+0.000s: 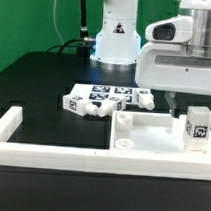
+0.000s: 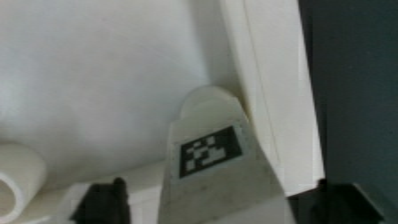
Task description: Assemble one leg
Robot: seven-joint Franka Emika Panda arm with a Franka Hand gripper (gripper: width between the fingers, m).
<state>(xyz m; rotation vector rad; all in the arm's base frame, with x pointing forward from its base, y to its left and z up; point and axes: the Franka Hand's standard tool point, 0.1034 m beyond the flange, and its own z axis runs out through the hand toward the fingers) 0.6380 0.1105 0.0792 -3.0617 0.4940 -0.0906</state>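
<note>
One leg (image 1: 198, 126), a stubby white peg with a square tag, stands upright at the exterior view's right end of the large flat white panel (image 1: 152, 128). In the wrist view the same leg (image 2: 217, 150) rises toward the camera between my two dark fingertips (image 2: 107, 200), with a gap on each side. My gripper (image 2: 222, 202) is open and touches nothing. In the exterior view it (image 1: 176, 103) hangs just above and behind that leg. Several more tagged legs (image 1: 102, 99) lie in a cluster behind the panel.
Long white border rails (image 1: 51, 151) run along the front and the exterior view's left. The robot base (image 1: 115, 39) stands at the back. A raised white wall (image 2: 267, 60) runs beside the leg, with black table (image 2: 356, 80) beyond it. A round white post (image 2: 15, 172) is nearby.
</note>
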